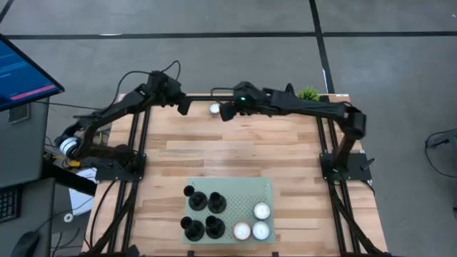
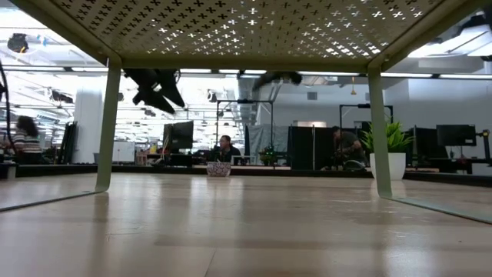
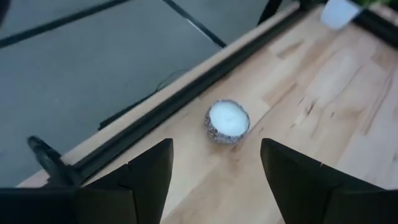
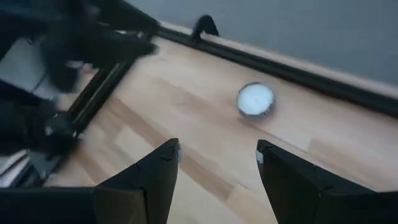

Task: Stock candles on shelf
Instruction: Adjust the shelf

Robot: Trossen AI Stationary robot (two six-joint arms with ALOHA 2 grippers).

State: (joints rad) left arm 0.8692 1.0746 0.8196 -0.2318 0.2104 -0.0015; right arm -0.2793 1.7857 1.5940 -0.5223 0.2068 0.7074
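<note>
Wooden plank tabletop (image 1: 235, 153), far edge: one loose candle (image 1: 214, 108) sits between the left gripper (image 1: 184, 105) and right gripper (image 1: 227, 112) — both with fingers spread, holding nothing. Three candles (image 1: 253, 222) already stand on the green shelf (image 1: 243, 189) beside four dark cylinders (image 1: 202, 213). Last pickup looks in hand; next move likely calls for one gripper to straddle the tealight and close — cleanly.

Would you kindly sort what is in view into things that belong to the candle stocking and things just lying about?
Belongs to the job:
- loose candle at the far edge
- three candles on the shelf
- shelf
- left tool, open
- right tool, open

Just lying about:
- four black objects on the shelf
- potted plant
</note>
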